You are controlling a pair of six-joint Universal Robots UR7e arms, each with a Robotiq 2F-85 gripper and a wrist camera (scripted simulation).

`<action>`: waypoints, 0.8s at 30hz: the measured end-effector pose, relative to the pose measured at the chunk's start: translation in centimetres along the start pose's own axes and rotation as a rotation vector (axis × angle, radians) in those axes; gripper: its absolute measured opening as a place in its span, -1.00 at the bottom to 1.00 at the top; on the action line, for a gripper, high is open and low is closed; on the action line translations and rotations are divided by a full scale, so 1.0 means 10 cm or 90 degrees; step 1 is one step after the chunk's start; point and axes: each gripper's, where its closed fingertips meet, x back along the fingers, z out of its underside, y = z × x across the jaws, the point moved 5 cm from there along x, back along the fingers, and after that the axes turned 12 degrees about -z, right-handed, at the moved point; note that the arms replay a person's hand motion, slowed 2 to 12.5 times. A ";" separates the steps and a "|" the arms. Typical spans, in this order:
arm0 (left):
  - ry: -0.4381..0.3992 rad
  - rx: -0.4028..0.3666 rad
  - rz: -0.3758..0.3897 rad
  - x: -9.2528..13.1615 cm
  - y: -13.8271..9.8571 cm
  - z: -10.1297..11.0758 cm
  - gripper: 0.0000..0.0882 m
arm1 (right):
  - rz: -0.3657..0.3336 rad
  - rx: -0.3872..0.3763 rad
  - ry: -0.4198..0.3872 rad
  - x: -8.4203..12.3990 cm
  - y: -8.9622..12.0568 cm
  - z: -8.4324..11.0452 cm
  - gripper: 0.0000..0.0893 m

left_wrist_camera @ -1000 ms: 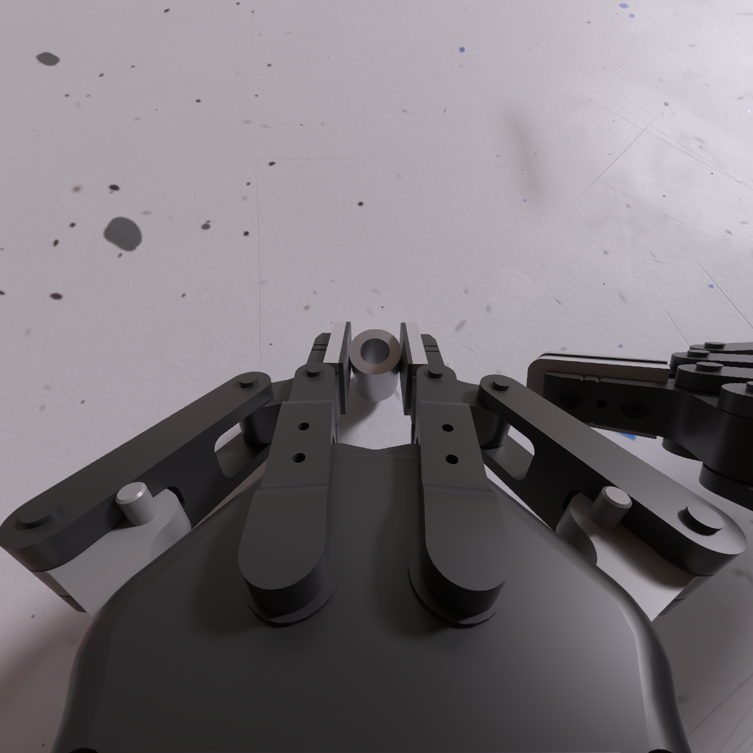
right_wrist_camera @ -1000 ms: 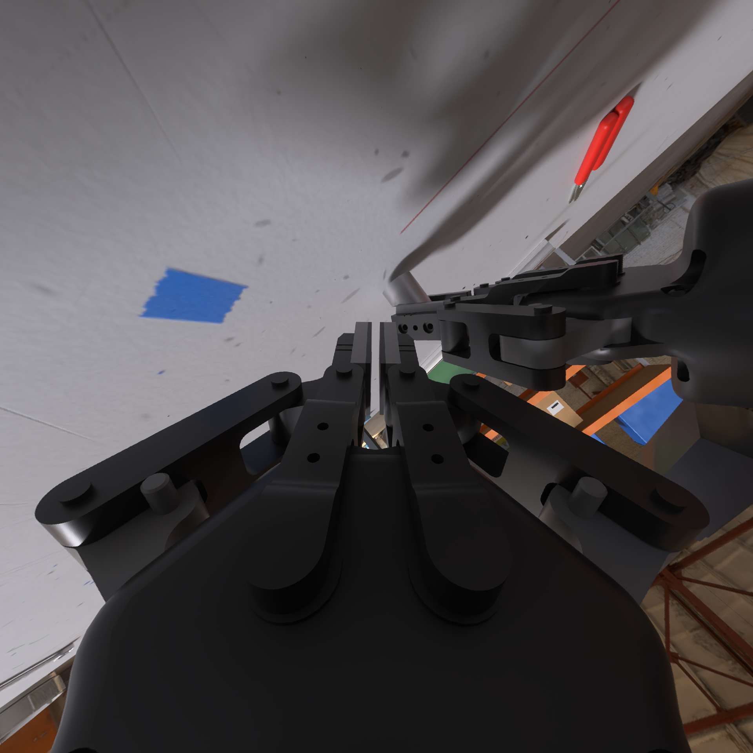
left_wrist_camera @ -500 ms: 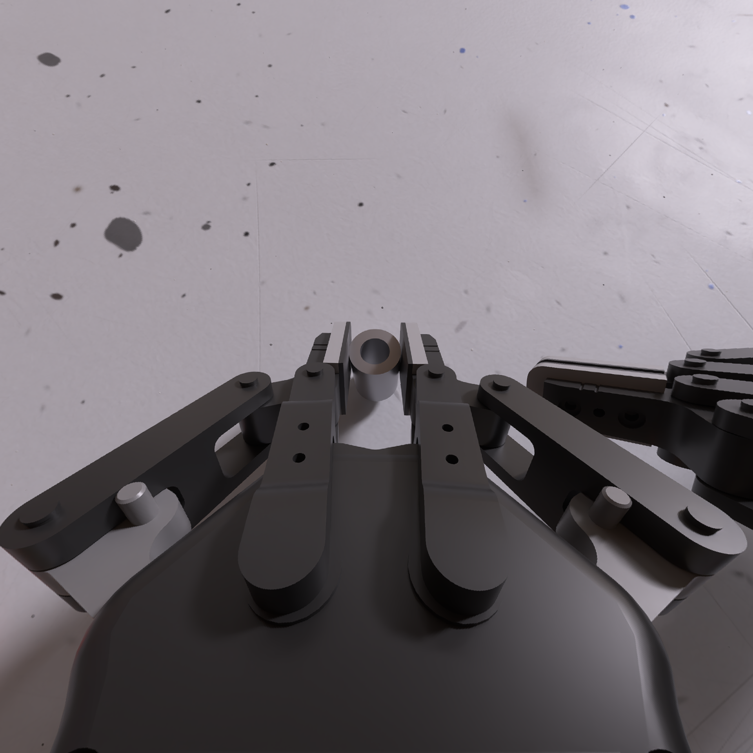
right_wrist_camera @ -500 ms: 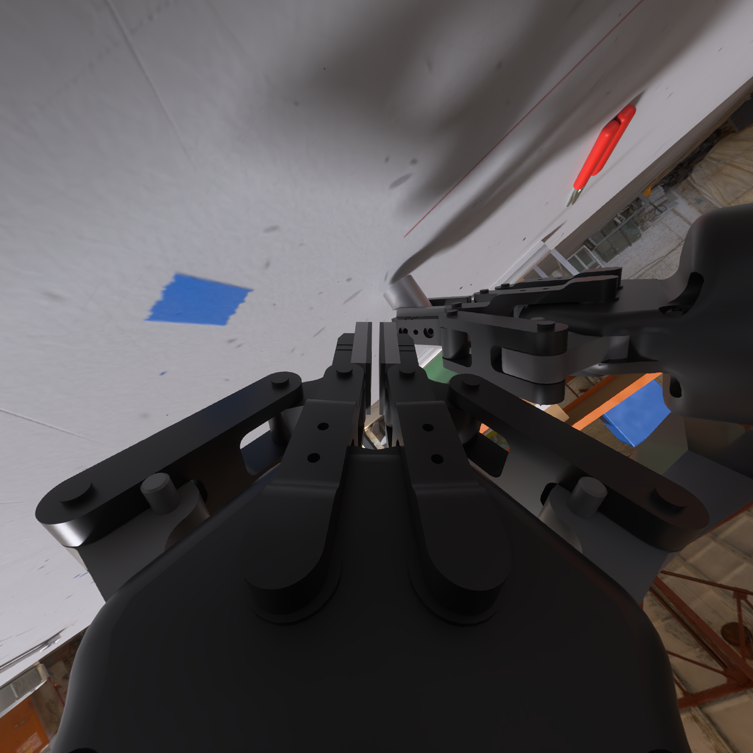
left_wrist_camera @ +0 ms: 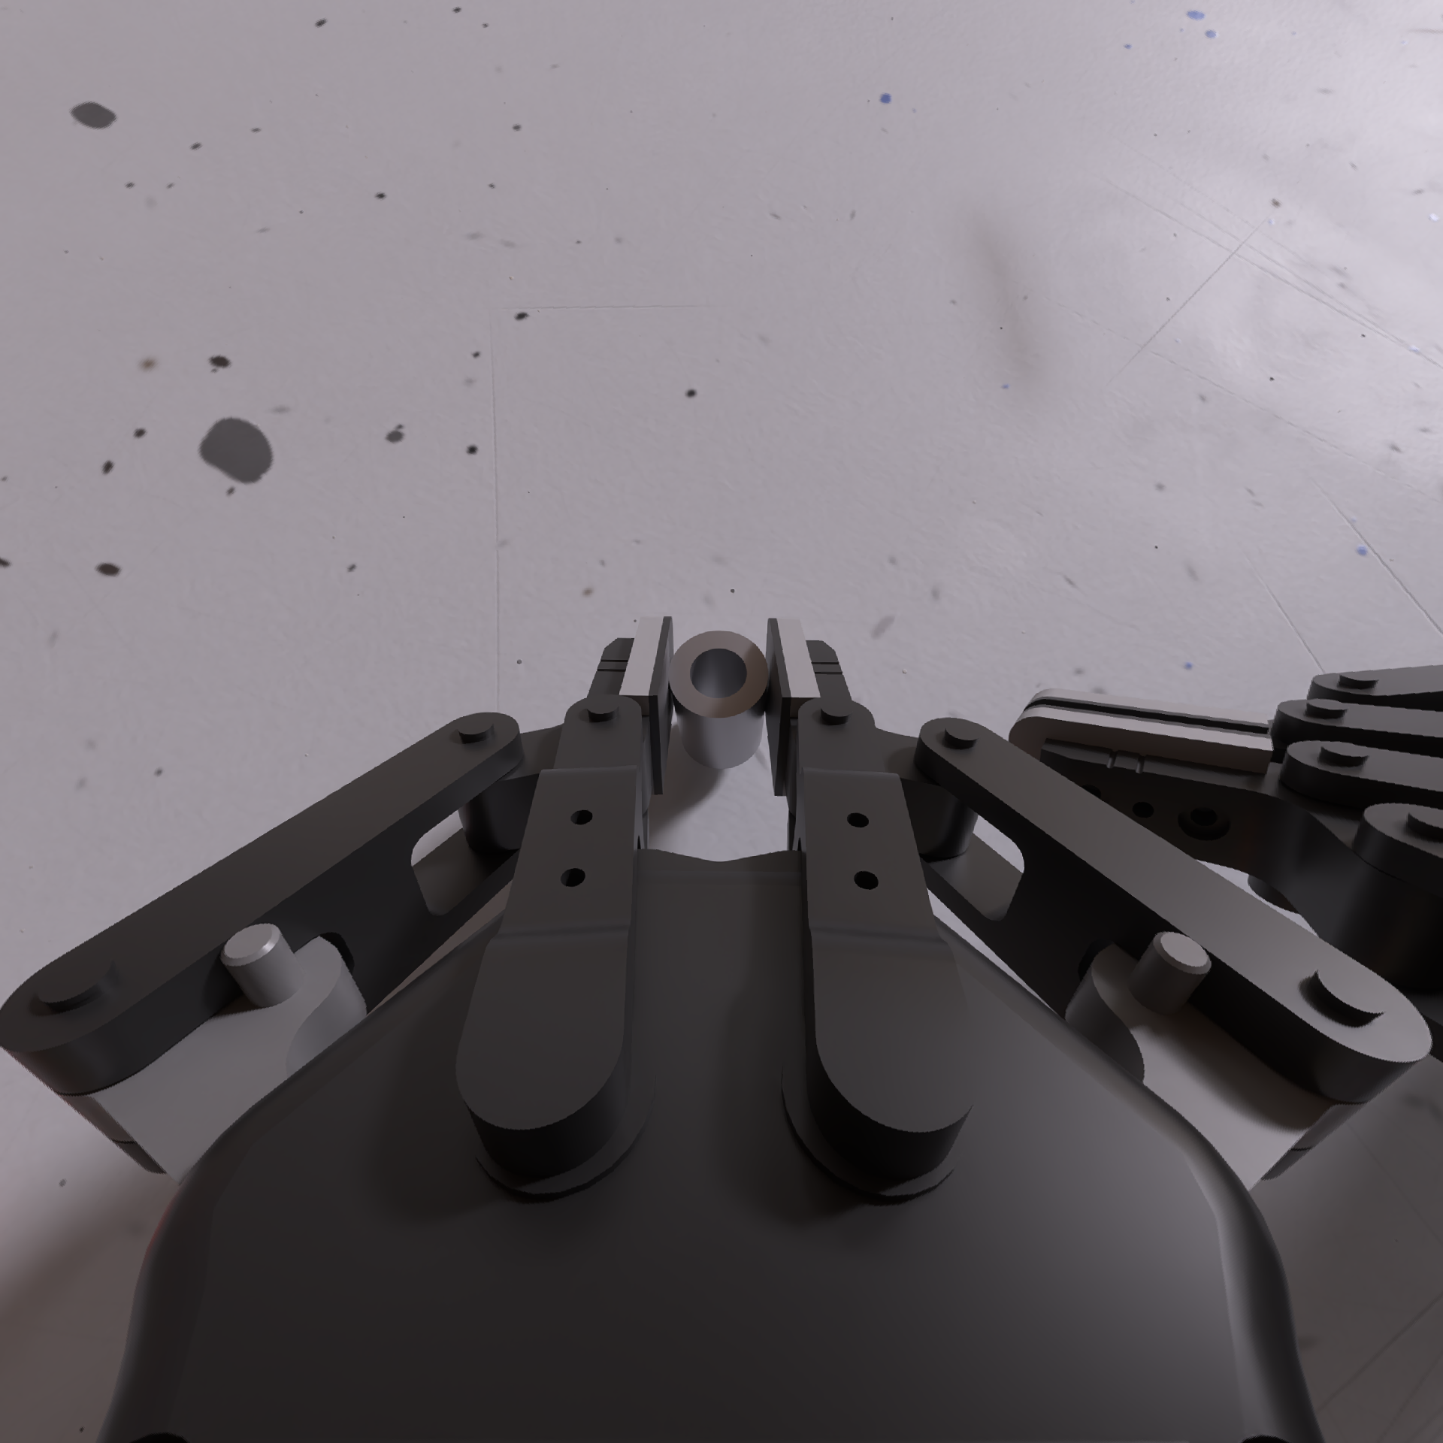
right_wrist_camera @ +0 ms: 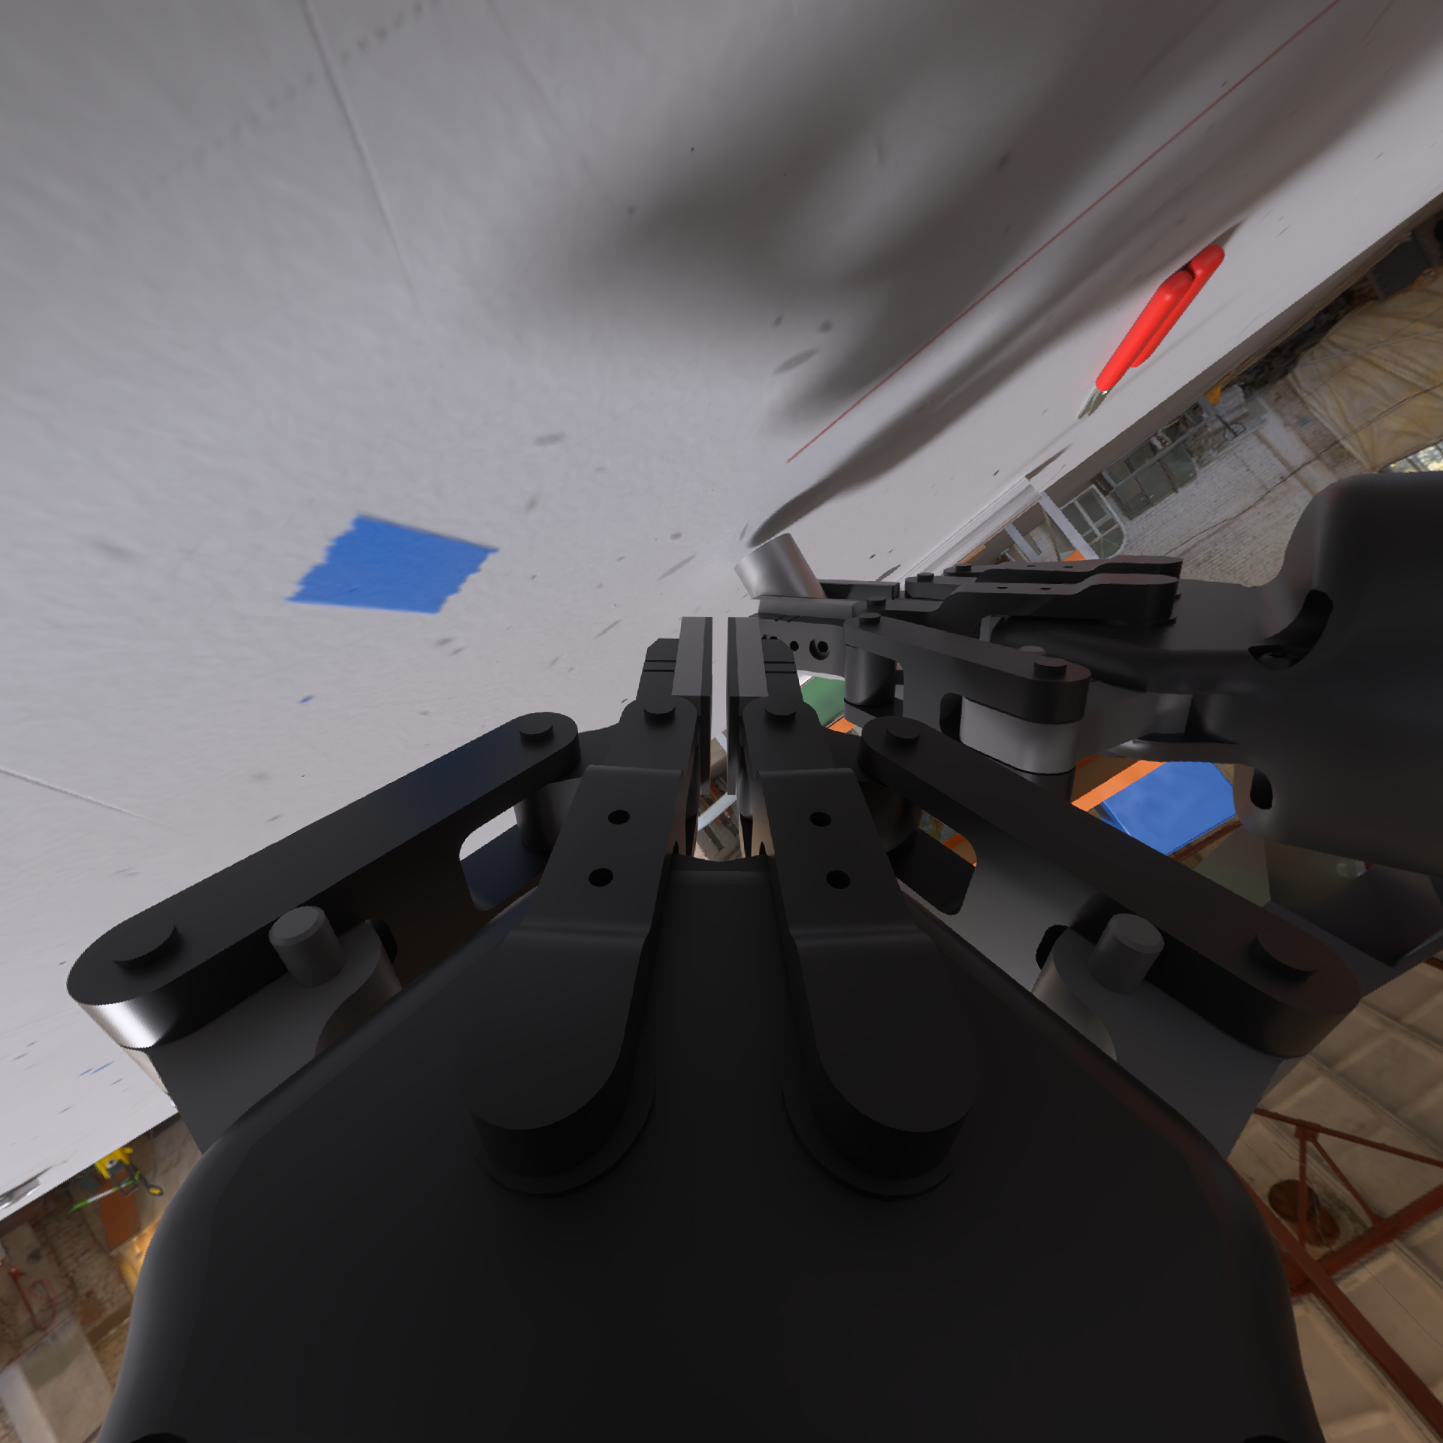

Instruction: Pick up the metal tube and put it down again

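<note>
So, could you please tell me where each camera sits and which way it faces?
Left wrist view: on the left gripper, looking down its fingers at the table; the fingers flank the tube.
Right wrist view: on the right gripper, jaws nearly closed on nothing, looking low across the table toward a red tool.
Shared: the tube, the table, both grippers.

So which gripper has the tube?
The left gripper: its fingers clamp the metal tube. The right gripper is shut on nothing.
</note>
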 end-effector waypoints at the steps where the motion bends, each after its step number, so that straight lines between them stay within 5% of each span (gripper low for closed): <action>1: 0.000 0.000 0.000 0.00 0.00 0.00 -0.52 | 0.000 0.003 0.002 0.00 0.00 0.00 -0.93; 24: -0.007 -0.017 -0.006 -0.01 -0.02 0.00 -0.43 | -0.003 0.027 0.013 -0.03 -0.03 0.00 -0.91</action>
